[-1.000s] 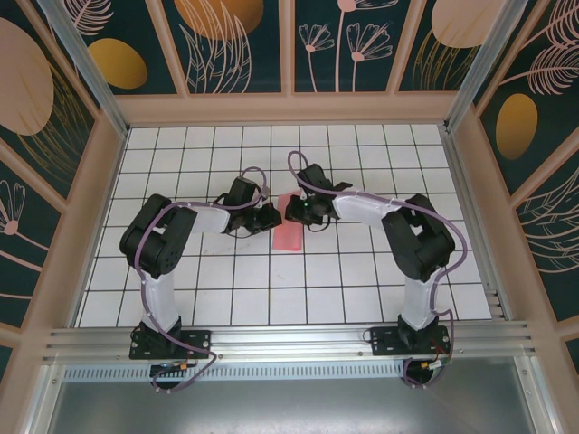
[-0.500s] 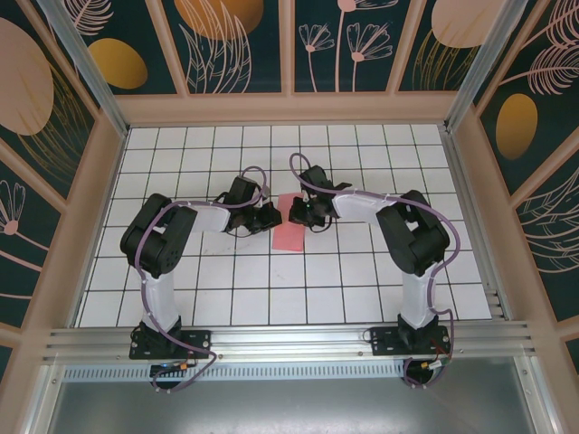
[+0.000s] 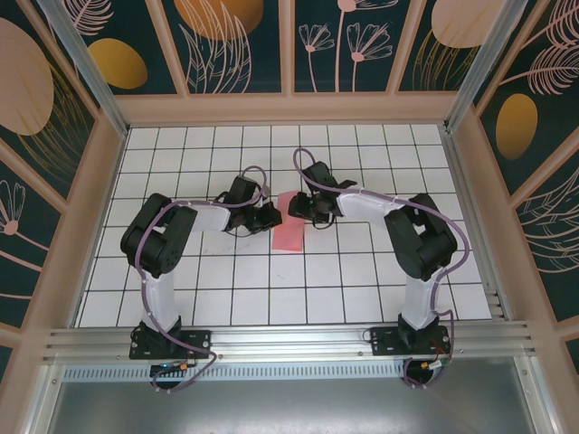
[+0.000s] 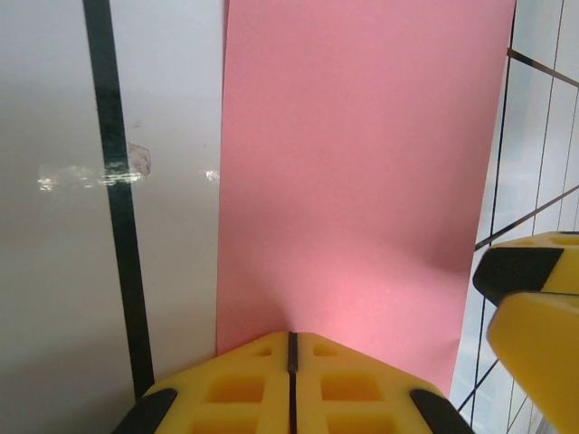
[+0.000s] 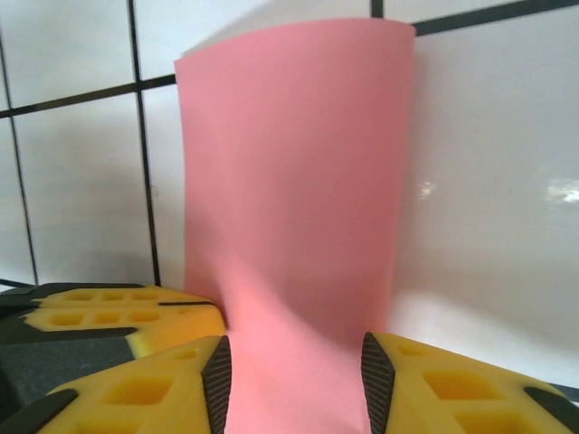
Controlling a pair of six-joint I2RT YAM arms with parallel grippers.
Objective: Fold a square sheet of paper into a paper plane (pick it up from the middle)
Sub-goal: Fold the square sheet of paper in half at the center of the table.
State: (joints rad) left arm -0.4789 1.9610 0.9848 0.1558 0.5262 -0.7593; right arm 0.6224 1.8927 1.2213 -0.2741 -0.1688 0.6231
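The square sheet of paper [image 3: 289,235] lies folded into a narrow pink-red rectangle on the white grid table, between the two grippers. My left gripper [image 3: 272,217] is shut, and its tips [image 4: 289,338] rest on the paper [image 4: 362,181] at its near edge. My right gripper [image 3: 299,213] is open. Its two ribbed pads [image 5: 217,380] stand on either side of the paper [image 5: 294,208], which runs between them without being squeezed. The paper's far end curls up a little off the table.
The left gripper's yellow fingers [image 5: 118,312] show just left of the right gripper's jaws. The right gripper's finger [image 4: 534,307] sits close at the paper's right edge. Wooden walls [image 3: 289,108] fence the table, with free tiles toward the front.
The right gripper's jaws have opened and let go of the paper, which lies flatter than a second ago. The left gripper has stayed shut in place.
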